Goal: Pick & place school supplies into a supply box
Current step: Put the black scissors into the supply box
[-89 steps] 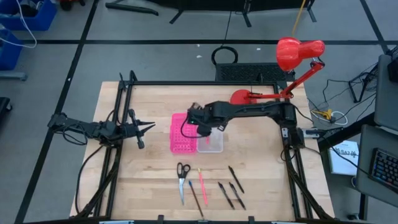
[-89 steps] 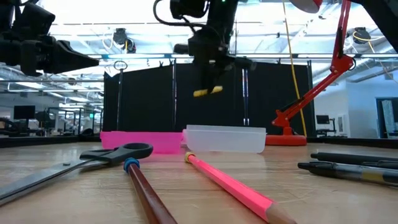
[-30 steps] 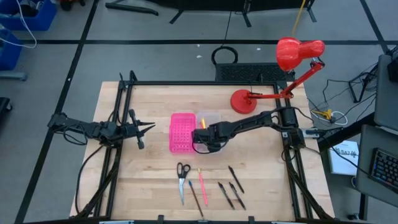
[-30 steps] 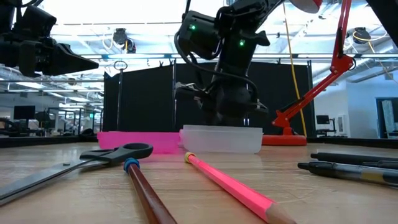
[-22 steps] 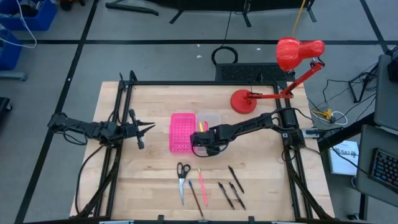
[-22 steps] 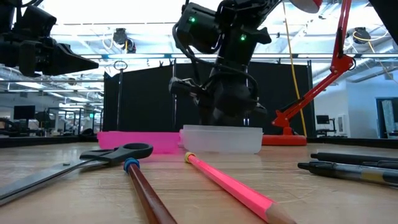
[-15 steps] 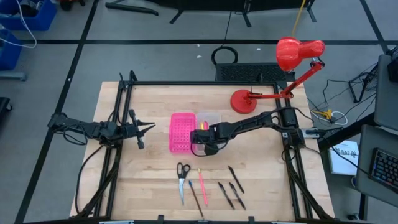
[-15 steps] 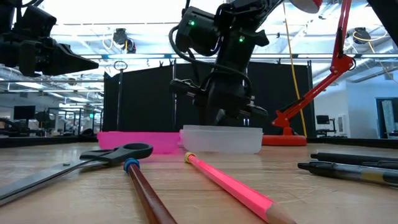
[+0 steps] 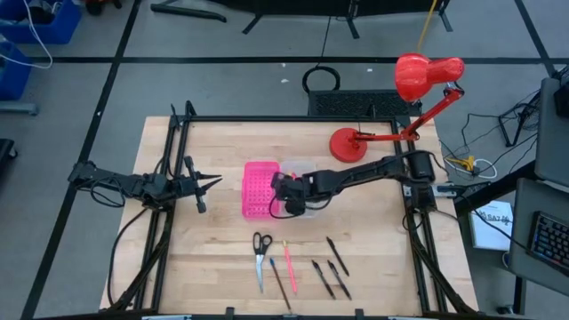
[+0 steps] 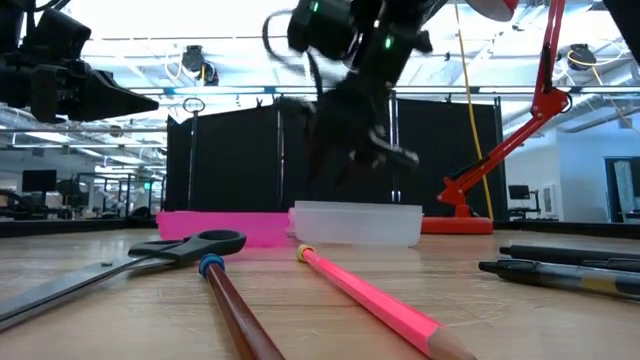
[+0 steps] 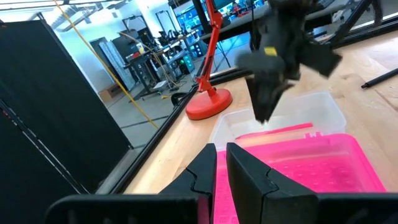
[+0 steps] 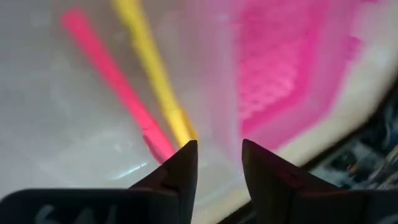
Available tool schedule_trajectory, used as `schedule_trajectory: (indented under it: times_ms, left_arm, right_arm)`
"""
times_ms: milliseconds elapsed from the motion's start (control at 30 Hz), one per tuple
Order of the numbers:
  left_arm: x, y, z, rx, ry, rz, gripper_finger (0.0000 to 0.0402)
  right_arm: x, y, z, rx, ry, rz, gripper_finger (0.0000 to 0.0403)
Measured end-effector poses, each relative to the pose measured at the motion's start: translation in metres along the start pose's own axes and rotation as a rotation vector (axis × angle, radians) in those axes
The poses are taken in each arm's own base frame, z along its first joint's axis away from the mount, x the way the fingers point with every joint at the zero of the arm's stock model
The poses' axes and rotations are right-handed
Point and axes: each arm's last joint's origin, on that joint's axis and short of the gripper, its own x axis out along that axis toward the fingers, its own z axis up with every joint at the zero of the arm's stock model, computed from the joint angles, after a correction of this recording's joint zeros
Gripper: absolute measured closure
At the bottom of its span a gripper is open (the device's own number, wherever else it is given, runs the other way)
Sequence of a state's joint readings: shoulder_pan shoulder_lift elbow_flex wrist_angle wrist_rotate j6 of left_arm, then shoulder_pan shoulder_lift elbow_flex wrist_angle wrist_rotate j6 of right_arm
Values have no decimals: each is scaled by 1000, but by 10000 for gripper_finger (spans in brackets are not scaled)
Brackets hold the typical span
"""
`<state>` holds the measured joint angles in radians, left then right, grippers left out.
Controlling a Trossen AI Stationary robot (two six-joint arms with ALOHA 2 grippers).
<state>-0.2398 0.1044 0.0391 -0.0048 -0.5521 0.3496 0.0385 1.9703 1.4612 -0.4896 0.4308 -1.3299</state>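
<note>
Two thin pencils (image 12: 146,87) lie in the clear plastic supply box (image 9: 305,169).

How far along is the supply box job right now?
Done: a yellow pencil and a pink one lie in the clear box. In hand: nothing; the right gripper is open over the box. Left: scissors and five pens on the table.

Wooden table (image 9: 213,244), red desk lamp (image 9: 418,84), grey floor (image 9: 222,80), black curtain (image 10: 230,160)
</note>
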Motion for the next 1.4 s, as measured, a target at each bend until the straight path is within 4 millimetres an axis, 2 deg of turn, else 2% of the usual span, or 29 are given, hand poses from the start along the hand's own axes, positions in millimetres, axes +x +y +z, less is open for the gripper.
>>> schedule_trajectory:
  times_ms: [100, 233, 333, 400, 567, 667, 800, 933, 1233, 1400]
  left_arm:
    - [0, 0, 0, -1, 0, 0, 355]
    - [0, 0, 0, -30, 0, 0, 355]
    - [0, 0, 0, -55, 0, 0, 355]
    - [0, 0, 0, -71, 0, 0, 355]
    - [0, 0, 0, -101, 0, 0, 355]
    - [0, 0, 0, -121, 0, 0, 355]
    - [0, 0, 0, -118, 0, 0, 355]
    - [0, 0, 0, -95, -2, 0, 355]
    - [0, 0, 1, -100, -5, 2, 355]
    - [0, 0, 1, -97, -6, 2, 355]
  right_arm:
    - [-23, -11, -13, 223, -58, -46, 294]
    - [-59, -19, -31, 646, -101, -99, 304]
    - [-82, -12, -43, 907, -197, -99, 315]
    - [-90, 2, -47, 1028, -266, -105, 329]
    - [-105, 59, -40, 1132, -453, -154, 391]
    - [-116, 92, -38, 1208, -586, -230, 395]
    - [-123, 126, -49, 1325, -672, -310, 401]
    - [-131, 149, -68, 1424, -731, -331, 402]
    - [-146, 186, -98, 1474, -998, -397, 402]
    - [-153, 195, -119, 1569, -956, -470, 403]
